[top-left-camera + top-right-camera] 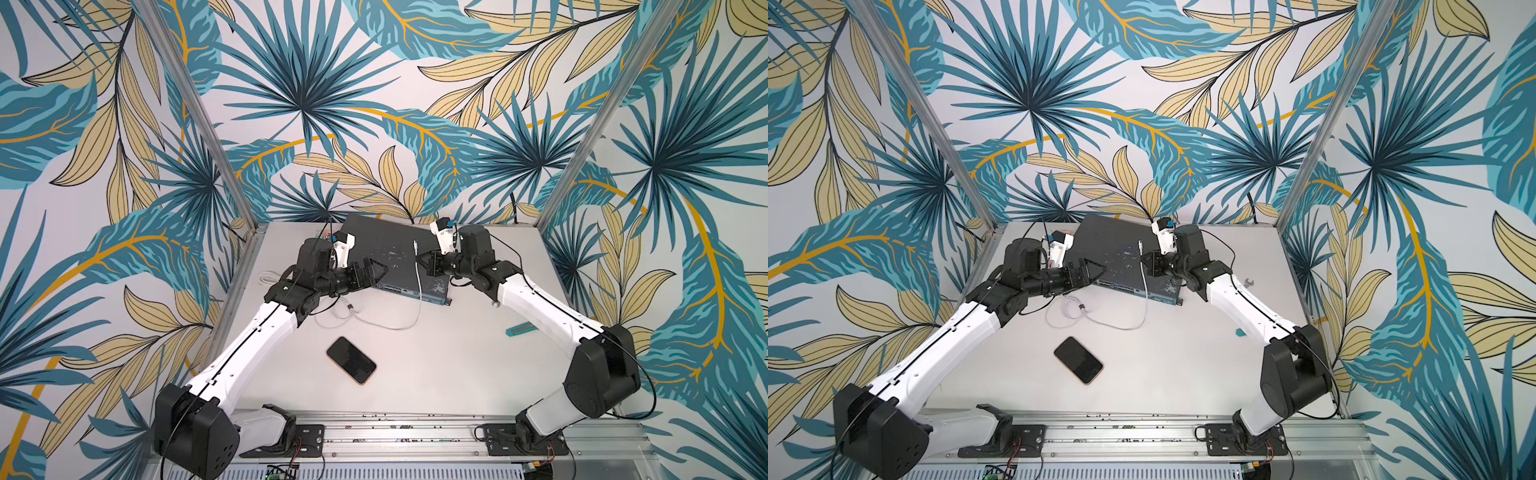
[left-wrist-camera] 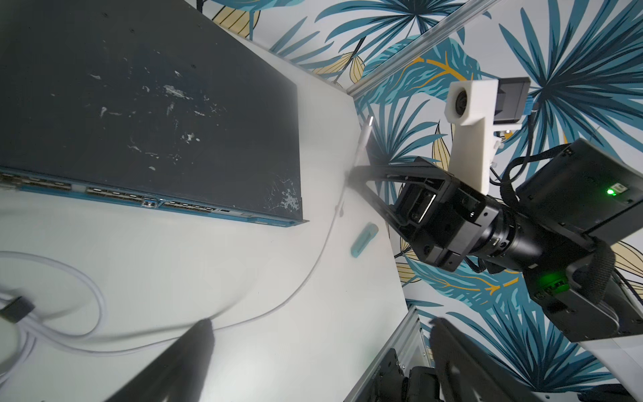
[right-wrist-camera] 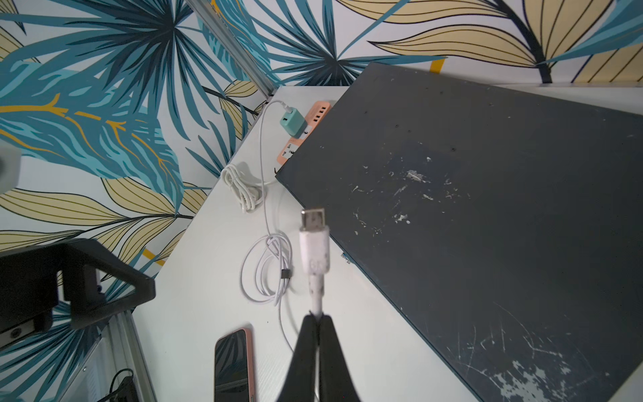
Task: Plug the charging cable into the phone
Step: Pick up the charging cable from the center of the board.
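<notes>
Pinching charging cable (image 3: pixel 315 296) just behind its connector, right tool (image 3: pixel 317 318) clenched, plug raised over network switch (image 3: pixel 487 209) | left tool (image 1: pixel 370 272) released | phone (image 1: pixel 351 360) flat on tabletop (image 1: pixel 457 365), apart | cable limp, light; phone slippery, needs bracing.

White charging cable (image 3: pixel 315 257) w/ dark band, lying on a pale grey-white table (image 1: pixel 457 365). Phone (image 1: pixel 351 360) showing a black face, rose-gold rim. Dark grey switch box (image 3: pixel 487 209) showing white scuffs, blue front edge. Orange power strip (image 3: pixel 306 132), mint-green charger (image 3: pixel 291 122). Walls showing teal, yellow & beige leaf print.
</notes>
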Motion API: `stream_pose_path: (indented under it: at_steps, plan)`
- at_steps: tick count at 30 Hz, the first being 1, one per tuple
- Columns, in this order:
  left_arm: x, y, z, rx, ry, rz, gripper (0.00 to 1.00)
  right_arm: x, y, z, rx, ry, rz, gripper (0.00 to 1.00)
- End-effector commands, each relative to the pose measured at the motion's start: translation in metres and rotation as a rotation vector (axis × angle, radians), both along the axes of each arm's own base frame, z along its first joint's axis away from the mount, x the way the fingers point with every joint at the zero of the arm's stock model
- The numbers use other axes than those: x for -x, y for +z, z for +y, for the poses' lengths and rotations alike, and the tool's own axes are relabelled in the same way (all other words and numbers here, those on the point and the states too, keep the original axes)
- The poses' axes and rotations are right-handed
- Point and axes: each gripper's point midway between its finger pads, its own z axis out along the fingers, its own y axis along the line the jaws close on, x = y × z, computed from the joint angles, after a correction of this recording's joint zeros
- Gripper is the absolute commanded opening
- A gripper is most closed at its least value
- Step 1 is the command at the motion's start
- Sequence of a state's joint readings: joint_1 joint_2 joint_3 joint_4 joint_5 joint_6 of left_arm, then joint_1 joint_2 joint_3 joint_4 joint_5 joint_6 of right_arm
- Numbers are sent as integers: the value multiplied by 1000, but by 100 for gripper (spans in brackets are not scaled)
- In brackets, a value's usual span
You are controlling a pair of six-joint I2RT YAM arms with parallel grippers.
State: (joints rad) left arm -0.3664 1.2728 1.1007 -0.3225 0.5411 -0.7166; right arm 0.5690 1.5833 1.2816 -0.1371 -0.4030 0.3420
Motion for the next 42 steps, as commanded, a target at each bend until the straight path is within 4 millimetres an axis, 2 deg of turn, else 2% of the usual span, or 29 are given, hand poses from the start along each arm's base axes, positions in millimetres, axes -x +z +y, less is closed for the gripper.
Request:
stream_pose_path:
  at_steps: [1, 5, 14, 21, 24, 36, 42]
  plan:
    - [-10, 27, -5, 53, -5, -69, 98, 9, 5, 16, -13, 91, -7, 0]
    - [-15, 30, -9, 61, -12, -75, 93, 18, 4, 32, 19, 152, -16, 0]
    - [-25, 31, -13, 55, -14, -70, 91, 42, 5, 67, 106, 276, -47, 0]
    - [-32, 30, -8, 50, 5, -66, 81, 50, 10, 76, 123, 299, -66, 0]
    - [-34, 31, -5, 54, 13, -71, 73, 51, 9, 78, 129, 305, -65, 0]
    - [-40, 29, -7, 66, 3, -60, 57, 58, 6, 89, 171, 348, -81, 0]
    - [-44, 27, -2, 65, 18, -53, 51, 59, 5, 88, 182, 346, -82, 0]
